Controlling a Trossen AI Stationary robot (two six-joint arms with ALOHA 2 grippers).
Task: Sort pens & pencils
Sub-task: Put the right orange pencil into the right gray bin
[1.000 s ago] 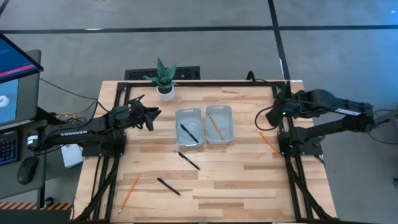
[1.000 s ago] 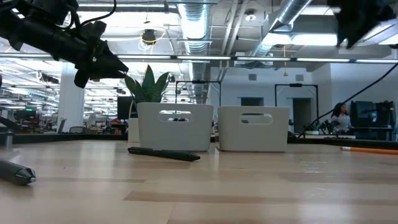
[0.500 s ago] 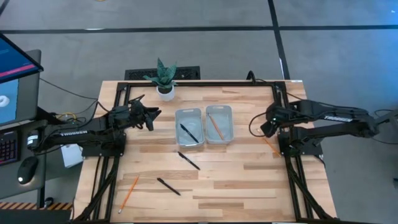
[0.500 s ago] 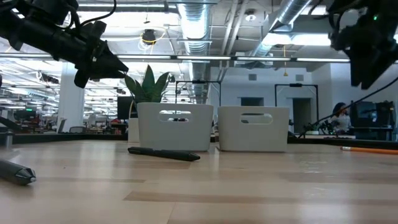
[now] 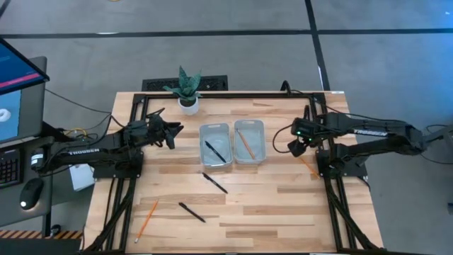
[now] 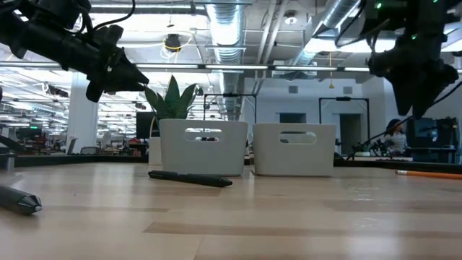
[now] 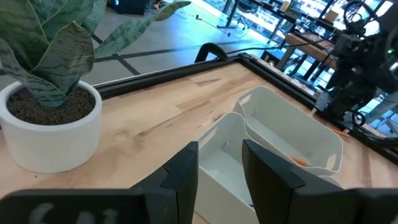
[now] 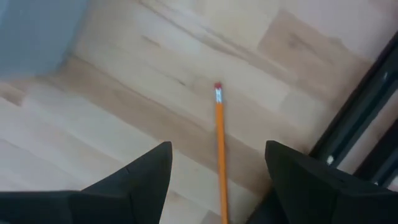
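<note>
My right gripper [image 5: 291,146] hangs open above an orange pencil [image 8: 219,149] that lies flat on the table by the right frame rail [image 5: 306,163]; its fingers stand on either side of the pencil, clear of it. My left gripper [image 5: 173,132] waits in the air left of the bins, a little open and empty. The left bin [image 5: 215,146] holds a black pen and the right bin [image 5: 248,142] holds an orange pencil. Two black pens [image 5: 214,183] [image 5: 191,212] and another pencil [image 5: 146,220] lie flat on the table.
A potted plant [image 5: 187,88] stands at the far edge, just behind my left gripper. Black frame rails [image 5: 327,177] run along both sides of the table, one close beside the right pencil. Bare wood lies right of the bins and toward the near edge.
My right gripper has swung from over the right frame rail toward the table's left edge and a little nearer, and has come down over the pencil on the right. It has stayed open.
</note>
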